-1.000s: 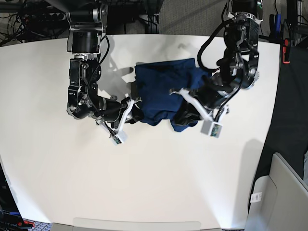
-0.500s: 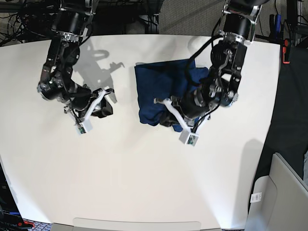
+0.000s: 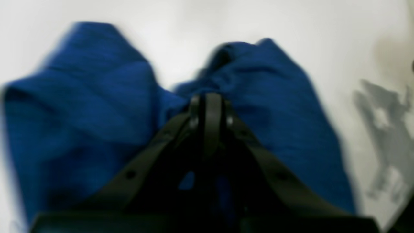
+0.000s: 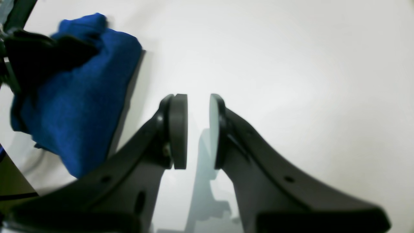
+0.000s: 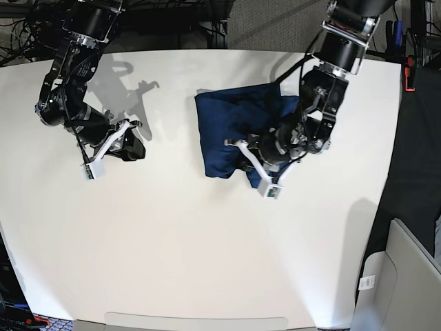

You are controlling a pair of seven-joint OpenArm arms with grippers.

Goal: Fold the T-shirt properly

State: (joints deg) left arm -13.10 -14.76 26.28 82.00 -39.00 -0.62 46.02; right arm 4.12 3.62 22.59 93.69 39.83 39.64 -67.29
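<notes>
The T-shirt [image 5: 227, 124] is a dark blue bundle lying folded on the white table [image 5: 207, 241], right of centre at the back. My left gripper [image 5: 241, 150] sits over the bundle's front right part. In the left wrist view its jaws [image 3: 207, 106] are pressed together with the blue T-shirt [image 3: 84, 106] bunched around the tips; this view is blurred. My right gripper [image 5: 132, 138] is well left of the shirt, over bare table. In the right wrist view it [image 4: 197, 129] is open by a narrow gap and empty, with the T-shirt [image 4: 74, 97] at the far left.
The table's right edge meets dark floor, with a grey bin [image 5: 406, 276] at the lower right. Cables [image 5: 27, 27] and arm bases lie behind the table's back edge. Arm shadows fall on the table at the back left.
My right gripper has swung left, away from the shirt. My left gripper has moved down towards the shirt, and the bundle is now narrower.
</notes>
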